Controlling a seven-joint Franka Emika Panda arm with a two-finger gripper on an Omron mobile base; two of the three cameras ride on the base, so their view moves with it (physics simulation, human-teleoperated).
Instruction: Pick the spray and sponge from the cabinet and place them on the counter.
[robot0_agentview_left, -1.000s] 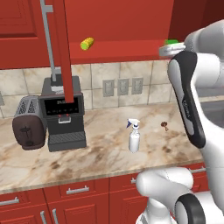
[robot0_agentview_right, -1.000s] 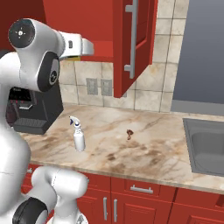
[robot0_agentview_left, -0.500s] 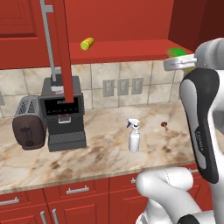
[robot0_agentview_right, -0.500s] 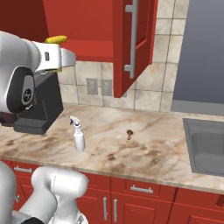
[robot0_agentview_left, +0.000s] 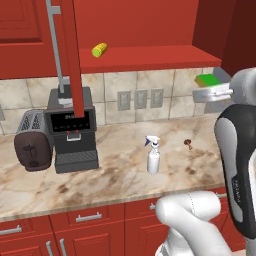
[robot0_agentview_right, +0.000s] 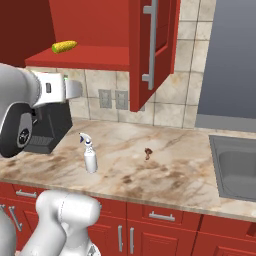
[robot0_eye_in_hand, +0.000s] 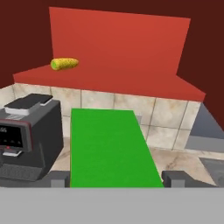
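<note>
Sponge (robot0_eye_in_hand: 111, 146) pinched flat between the fingers of the end effector (robot0_eye_in_hand: 116, 177), filling the middle of the hand view; in the left base view the green sponge (robot0_agentview_left: 207, 80) sits at the tip of the end effector (robot0_agentview_left: 212, 91), out in front of the open cabinet (robot0_agentview_left: 150, 55) and below shelf level. Compared with a second ago, carried lower and further out from the shelf edge, so clear of the cabinet and over the desk (robot0_agentview_left: 120, 172) now. Judged: sponge retrieval done, what remains is lowering and releasing onto the desk. Spray (robot0_agentview_left: 153, 157) already upright on the desk, mid-front, well apart from the coffee machine (robot0_agentview_left: 75, 130); same spot in the right base view, spray (robot0_agentview_right: 89, 154) near the front edge. Half the task looks finished.

Counts: one spray, one sponge, one corn cob (robot0_agentview_left: 99, 49) lying alone on the cabinet shelf, one coffee machine, one toaster (robot0_agentview_left: 32, 141) just beside it on the left, one small brown item (robot0_agentview_left: 188, 143) on the desk right of the spray, too small to identify. One sink (robot0_agentview_right: 237, 170) at the right end. Two cabinet doors swung open with long silver handles.
</note>
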